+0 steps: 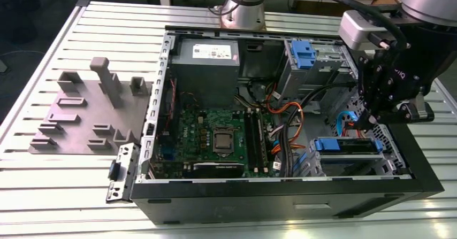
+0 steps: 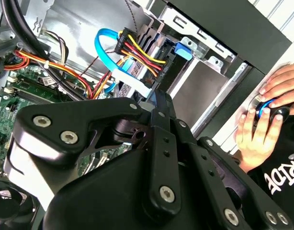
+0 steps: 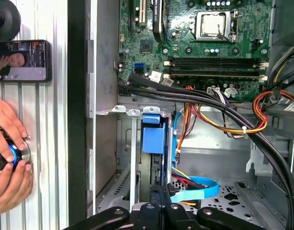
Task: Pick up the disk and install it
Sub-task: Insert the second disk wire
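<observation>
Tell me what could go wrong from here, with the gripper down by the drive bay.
1. The blue flat cable and coloured wires lie right beside the gripper; a move could snag them.
2. The disk stands in its bay slot; whether it is fully seated does not show, and a skewed push might jam it.
3. A person's hands rest just outside the case, near the arm.

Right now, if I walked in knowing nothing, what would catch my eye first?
The open computer case on the slatted table, with its green motherboard bare in the middle. At the exterior view's right, the black gripper hangs inside the case just above the disk with its blue rail. In the first wrist view, a person's hands rest on a round knob beside the case.
</observation>
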### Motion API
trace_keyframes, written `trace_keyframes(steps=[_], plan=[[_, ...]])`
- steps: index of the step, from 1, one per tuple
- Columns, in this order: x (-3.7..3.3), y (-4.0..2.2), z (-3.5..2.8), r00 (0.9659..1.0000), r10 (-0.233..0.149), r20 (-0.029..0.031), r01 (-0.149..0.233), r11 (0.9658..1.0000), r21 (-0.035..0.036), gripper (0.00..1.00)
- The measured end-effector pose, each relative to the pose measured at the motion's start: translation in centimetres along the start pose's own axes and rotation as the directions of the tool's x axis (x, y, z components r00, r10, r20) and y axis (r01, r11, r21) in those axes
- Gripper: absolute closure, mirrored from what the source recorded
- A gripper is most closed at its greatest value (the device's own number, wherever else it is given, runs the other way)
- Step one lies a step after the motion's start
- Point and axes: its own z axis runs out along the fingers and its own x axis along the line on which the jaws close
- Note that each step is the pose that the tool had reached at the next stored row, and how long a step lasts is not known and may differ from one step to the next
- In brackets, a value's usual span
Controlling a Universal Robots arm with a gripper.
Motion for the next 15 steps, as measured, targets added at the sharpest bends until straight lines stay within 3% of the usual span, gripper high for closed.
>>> trace_keyframes(steps=[4,10,15], plan=[[-0.01,-0.25,0.02,1.0000,-0.001,0.0070,0.001,0.9999,-0.0151,0.89],[-0.09,-0.42,0.00,0.9999,-0.003,0.0103,0.004,0.9993,-0.0364,0.89],[-0.05,-0.45,-0.37,0.9999,-0.004,0.0115,0.004,0.9990,-0.0437,0.89]])
